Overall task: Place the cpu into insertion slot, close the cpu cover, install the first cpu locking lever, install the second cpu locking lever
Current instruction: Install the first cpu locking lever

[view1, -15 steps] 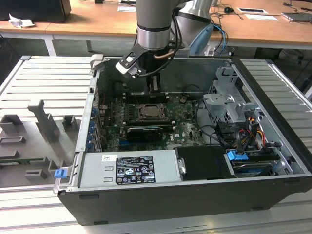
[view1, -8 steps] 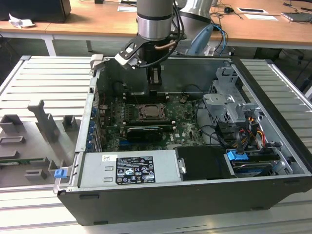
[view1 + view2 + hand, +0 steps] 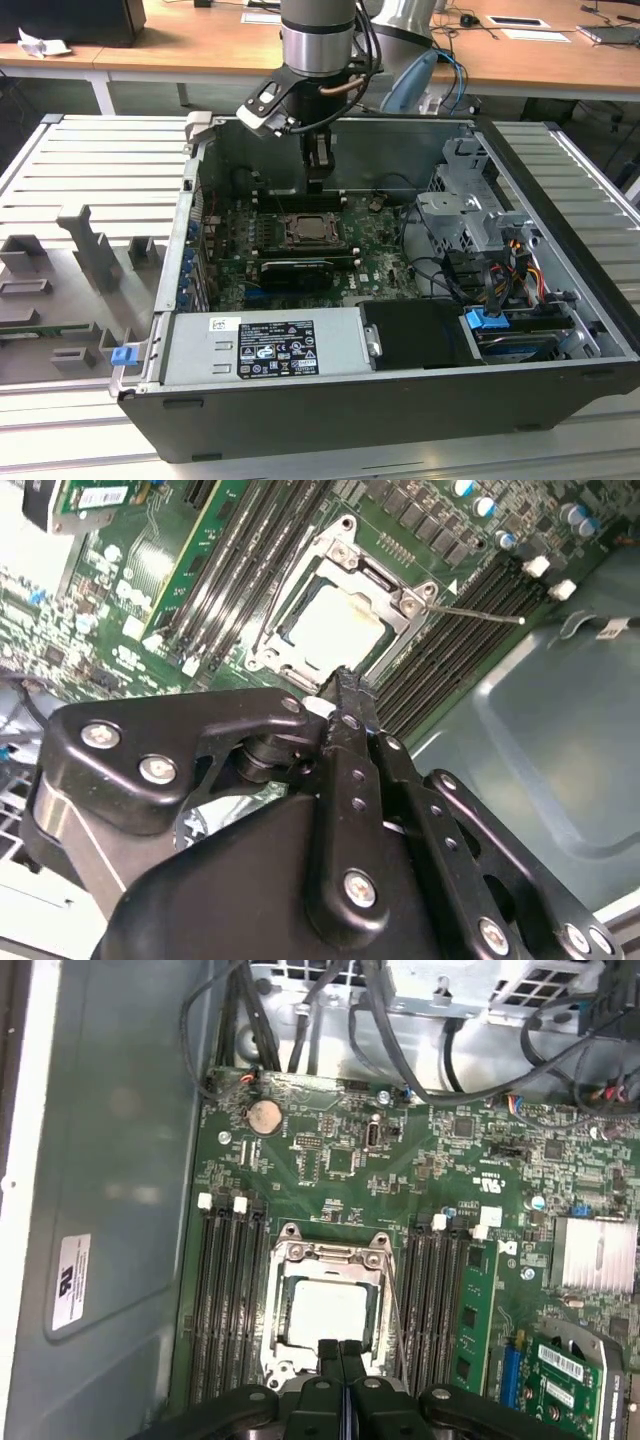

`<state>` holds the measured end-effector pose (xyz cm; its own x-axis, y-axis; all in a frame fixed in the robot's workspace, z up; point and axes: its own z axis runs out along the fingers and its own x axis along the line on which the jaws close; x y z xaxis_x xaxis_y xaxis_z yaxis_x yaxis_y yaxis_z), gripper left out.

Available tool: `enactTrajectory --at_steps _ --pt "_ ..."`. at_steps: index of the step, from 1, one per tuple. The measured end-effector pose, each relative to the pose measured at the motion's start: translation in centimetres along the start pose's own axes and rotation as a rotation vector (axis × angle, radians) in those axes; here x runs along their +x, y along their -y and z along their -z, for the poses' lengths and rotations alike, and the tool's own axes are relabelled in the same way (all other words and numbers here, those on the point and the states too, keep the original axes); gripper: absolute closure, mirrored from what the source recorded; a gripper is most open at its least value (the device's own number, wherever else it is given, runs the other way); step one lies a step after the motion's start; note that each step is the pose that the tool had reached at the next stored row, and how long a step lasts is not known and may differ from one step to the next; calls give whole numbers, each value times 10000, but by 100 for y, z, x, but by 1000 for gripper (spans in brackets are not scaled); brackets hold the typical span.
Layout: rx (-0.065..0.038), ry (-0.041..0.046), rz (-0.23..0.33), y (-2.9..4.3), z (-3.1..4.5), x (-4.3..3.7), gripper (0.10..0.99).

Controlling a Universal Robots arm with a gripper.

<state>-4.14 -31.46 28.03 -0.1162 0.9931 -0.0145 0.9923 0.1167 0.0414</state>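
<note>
Nearly beneath the hand (image 3: 340, 1348), cpu (image 3: 325, 1312)

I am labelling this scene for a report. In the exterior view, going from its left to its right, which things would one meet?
A grey moulded tray → the cpu in its socket → metal drive cage → ribbed panel beyond the case.

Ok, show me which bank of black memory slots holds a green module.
The bank on the silver finned heatsink's side: a green module stands at its outer edge. The other bank, beside the grey case wall, has none.
</note>
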Motion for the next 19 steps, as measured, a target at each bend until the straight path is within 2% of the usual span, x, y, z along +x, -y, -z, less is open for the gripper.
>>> enactTrajectory --at_steps 3,9,19 --pt "-8 -23 543 0 0 0 980" --pt "-19 -53 1263 0 0 0 980" --pt "-32 -92 2200 0 0 0 980"
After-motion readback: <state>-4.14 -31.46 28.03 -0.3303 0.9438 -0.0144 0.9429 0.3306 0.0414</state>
